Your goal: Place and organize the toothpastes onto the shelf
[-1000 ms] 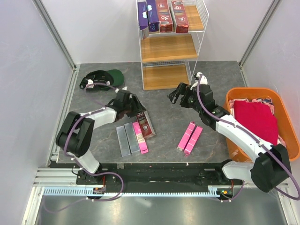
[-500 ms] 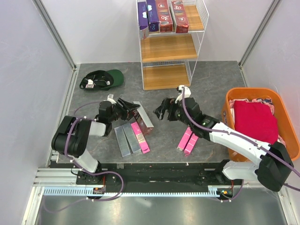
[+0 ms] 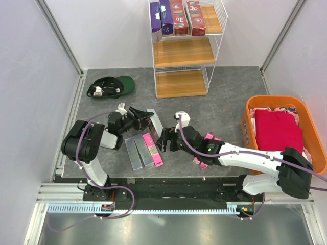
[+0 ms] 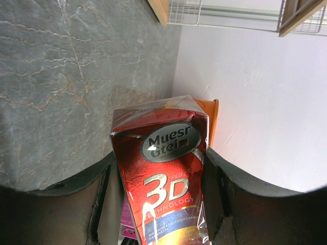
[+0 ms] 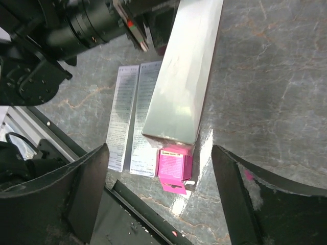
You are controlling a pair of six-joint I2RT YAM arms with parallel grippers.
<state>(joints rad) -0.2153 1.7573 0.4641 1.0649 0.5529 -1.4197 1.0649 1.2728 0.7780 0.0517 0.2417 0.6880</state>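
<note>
My left gripper (image 3: 137, 116) (image 4: 162, 176) is shut on a dark red "3D" toothpaste carton (image 4: 163, 178), whose silver side (image 3: 154, 123) (image 5: 186, 76) slants out over the table. My right gripper (image 3: 165, 139) (image 5: 163, 196) is open, hovering at that carton's free end, above a pink carton (image 3: 152, 149) (image 5: 173, 168). Two silver-grey cartons (image 3: 137, 152) (image 5: 134, 115) lie beside the pink one. Two more pink cartons (image 3: 206, 148) lie partly under my right arm. The shelf (image 3: 184, 51) stands at the back, with purple (image 3: 161, 18) and dark red cartons (image 3: 187, 18) on its top board.
A green cap (image 3: 110, 86) lies at the back left. An orange basket (image 3: 250, 109) holding red cloth stands at the right edge. White walls close in both sides.
My right arm has swung left and towards the near edge, from in front of the shelf to the held carton's free end, and its jaws have narrowed a little. The left gripper rose a little with the carton.
</note>
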